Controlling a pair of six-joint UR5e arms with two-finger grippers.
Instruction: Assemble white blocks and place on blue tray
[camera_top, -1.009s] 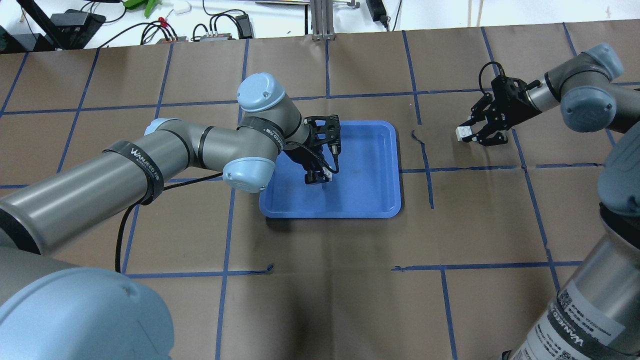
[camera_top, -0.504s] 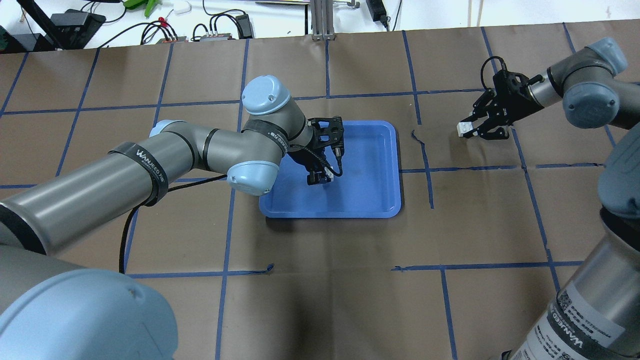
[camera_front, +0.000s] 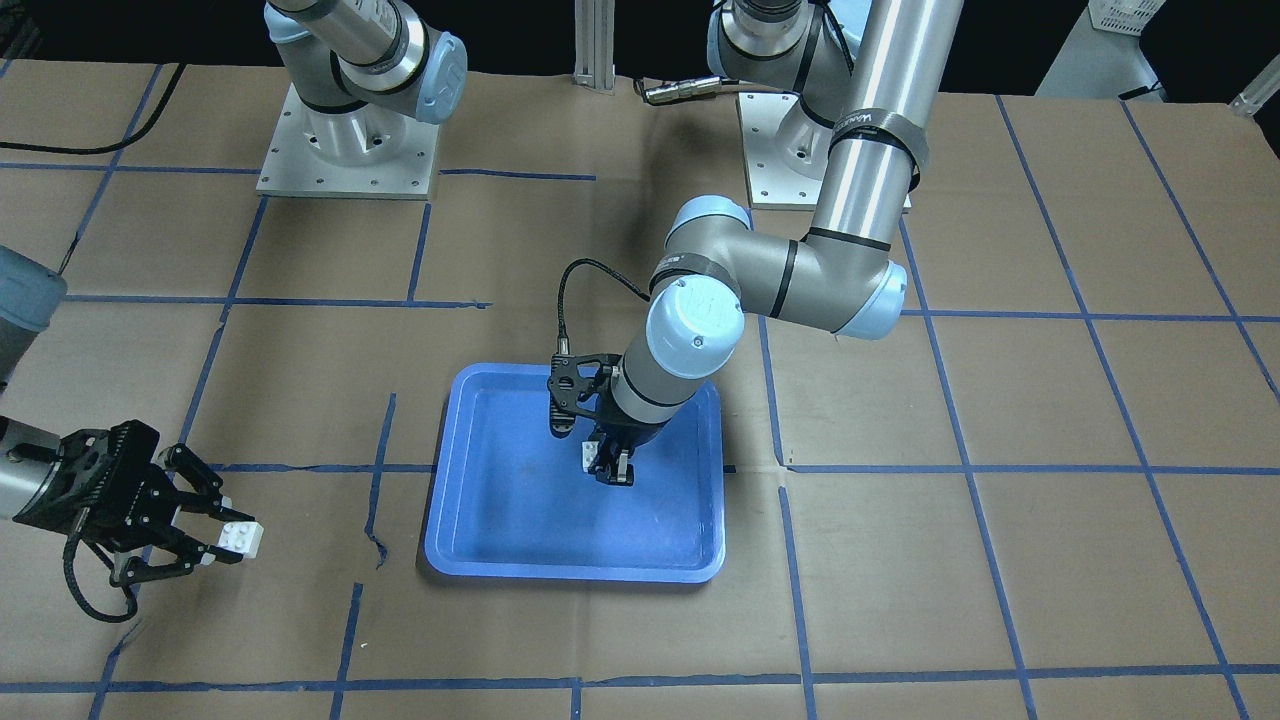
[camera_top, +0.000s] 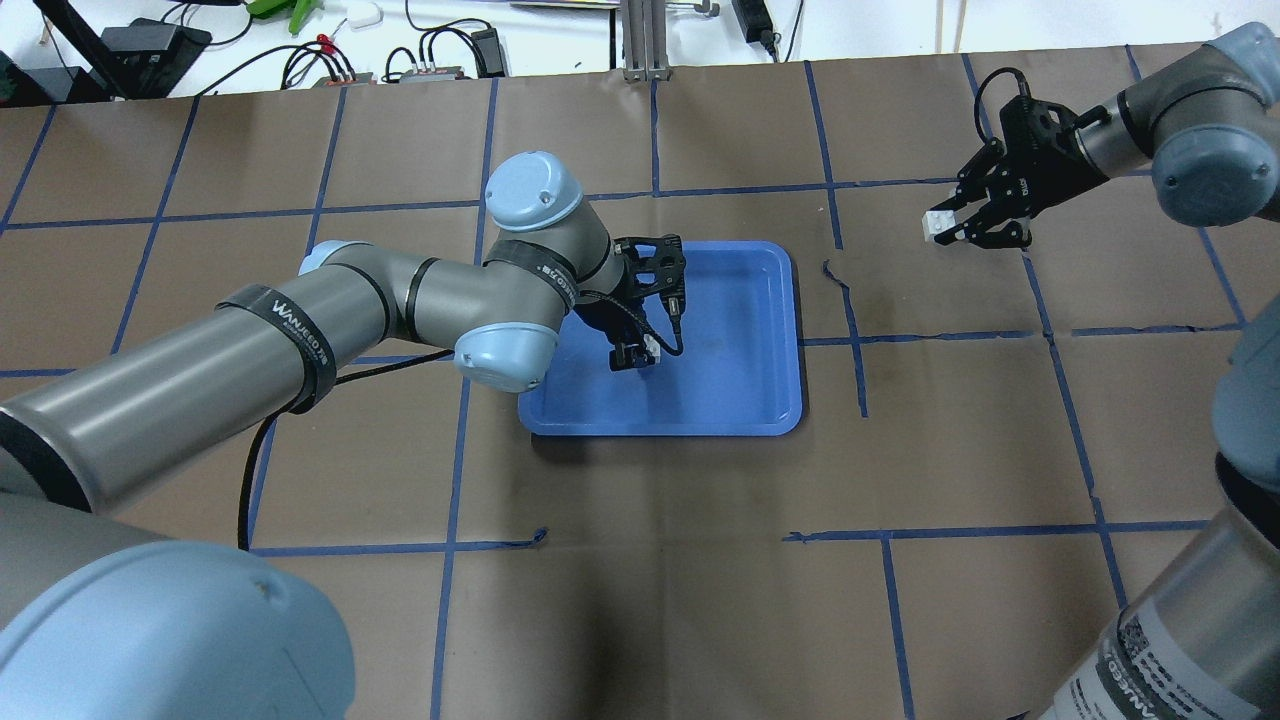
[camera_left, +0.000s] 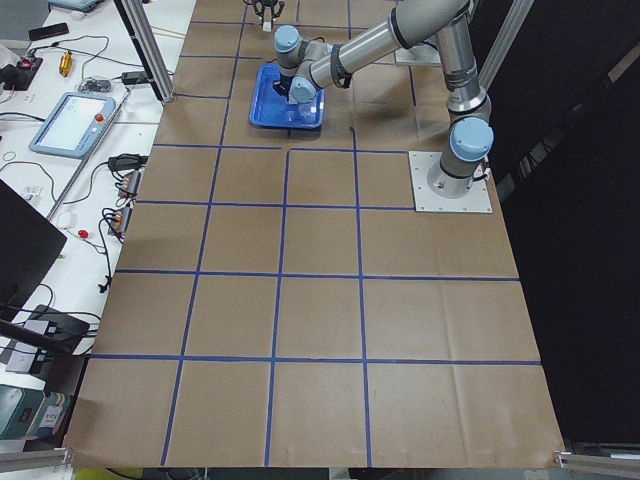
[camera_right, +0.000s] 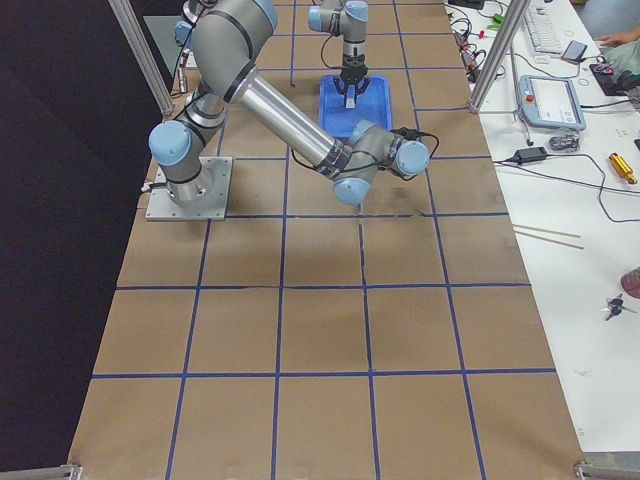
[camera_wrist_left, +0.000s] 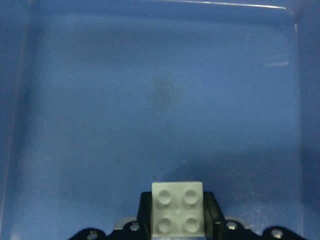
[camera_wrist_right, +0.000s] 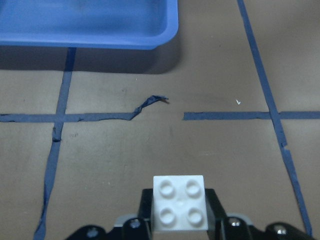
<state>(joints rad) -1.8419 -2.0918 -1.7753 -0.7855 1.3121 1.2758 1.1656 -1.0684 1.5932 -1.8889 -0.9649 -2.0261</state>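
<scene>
My left gripper (camera_top: 632, 357) (camera_front: 606, 472) is shut on a white block (camera_wrist_left: 178, 208) (camera_front: 592, 455) and holds it just above the floor of the blue tray (camera_top: 750, 400) (camera_front: 520, 545), studs facing the wrist camera. My right gripper (camera_top: 950, 232) (camera_front: 225, 540) is shut on the other white block (camera_wrist_right: 180, 202) (camera_top: 937, 222) (camera_front: 242, 538) and holds it above the brown table, well right of the tray (camera_wrist_right: 90, 30).
The table is covered with brown paper with a blue tape grid (camera_top: 850, 330). A torn curl of tape (camera_wrist_right: 147, 104) lies between the tray and my right gripper. Cables and devices (camera_top: 330, 60) lie along the far edge.
My right gripper has carried its white block up. My left gripper has stayed over the tray with only a slight shift.
</scene>
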